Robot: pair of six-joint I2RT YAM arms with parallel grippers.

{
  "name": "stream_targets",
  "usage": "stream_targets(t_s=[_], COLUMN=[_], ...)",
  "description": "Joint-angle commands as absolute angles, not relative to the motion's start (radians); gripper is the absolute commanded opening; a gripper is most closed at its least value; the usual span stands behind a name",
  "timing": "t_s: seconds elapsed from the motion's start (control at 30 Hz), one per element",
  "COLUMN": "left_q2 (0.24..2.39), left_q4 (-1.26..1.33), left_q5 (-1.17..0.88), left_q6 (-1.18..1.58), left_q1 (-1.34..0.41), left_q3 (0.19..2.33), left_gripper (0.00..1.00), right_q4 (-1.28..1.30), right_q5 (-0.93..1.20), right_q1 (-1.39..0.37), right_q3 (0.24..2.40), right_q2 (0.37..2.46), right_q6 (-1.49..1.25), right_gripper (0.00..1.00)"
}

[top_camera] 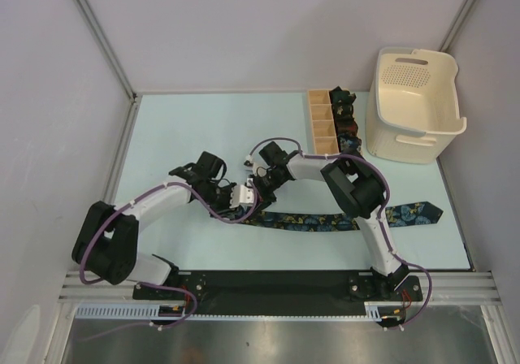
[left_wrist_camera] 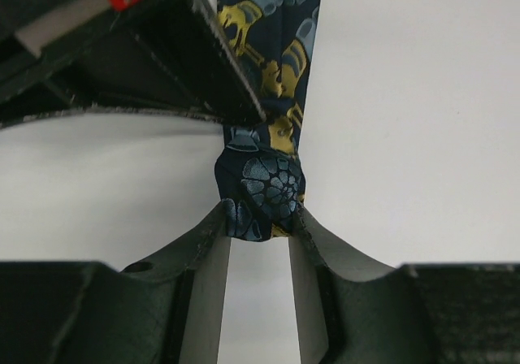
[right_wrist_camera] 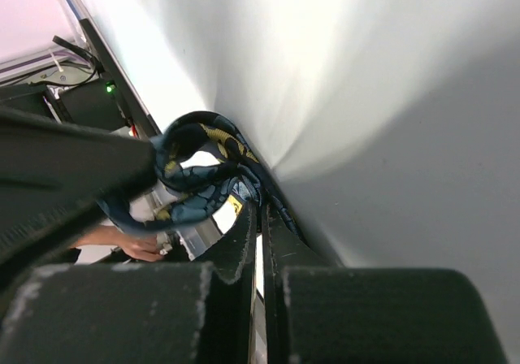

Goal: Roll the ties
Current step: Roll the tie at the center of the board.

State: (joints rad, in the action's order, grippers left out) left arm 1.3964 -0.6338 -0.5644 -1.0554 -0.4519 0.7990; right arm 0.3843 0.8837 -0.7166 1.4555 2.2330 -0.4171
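Note:
A navy tie [top_camera: 325,222] with a blue and yellow floral pattern lies flat across the near table, its wide pointed end [top_camera: 418,213] at the right. Its narrow left end is wound into a small coil [left_wrist_camera: 262,187]. My left gripper [top_camera: 244,204] [left_wrist_camera: 260,214] is part open around that coil, one fingertip on each side. My right gripper [top_camera: 262,192] [right_wrist_camera: 260,205] reaches in from the right, its fingers pressed together on the tie [right_wrist_camera: 203,195], which loops around their tips. One of its black fingers [left_wrist_camera: 187,63] crosses the upper left of the left wrist view.
A tan wooden divided box [top_camera: 322,124] stands at the back, with dark rolled ties [top_camera: 345,116] in its right-hand compartments. A cream plastic basket [top_camera: 414,104] sits just right of it. Both arms crowd over the tie's left end.

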Motion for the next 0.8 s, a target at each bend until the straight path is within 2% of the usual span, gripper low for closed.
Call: stream_targets(t_s=[0.0,0.27,0.5,0.67,0.77], left_q2=[1.437,1.534,1.572,1.577,1.575], left_q4=[-0.58,-0.506,-0.502,-0.502,-0.503], left_q5=[-0.621,-0.52,-0.488,-0.492,-0.495], left_q6=[-1.008,-0.942,-0.954,-0.954,-0.954], left_q1=[-0.505,-0.564,-0.566,-0.566,-0.566], left_q3=[0.836,0.836,0.812,0.798,0.796], left_gripper=[0.38,0.37,0.35,0.34,0.34], right_q4=[0.377,0.316,0.187,0.195,0.181], right_q5=[0.838,0.879,0.982,1.008,1.014], right_q1=[-0.713,-0.701,-0.658,-0.643,-0.64], right_q3=[1.477,1.45,1.338,1.305,1.286], right_q2=[2.26,2.232,2.146,2.094,2.066], right_q6=[-0.408,-0.465,-0.581,-0.581,-0.586], right_gripper=[0.0,0.0,0.19,0.25,0.32])
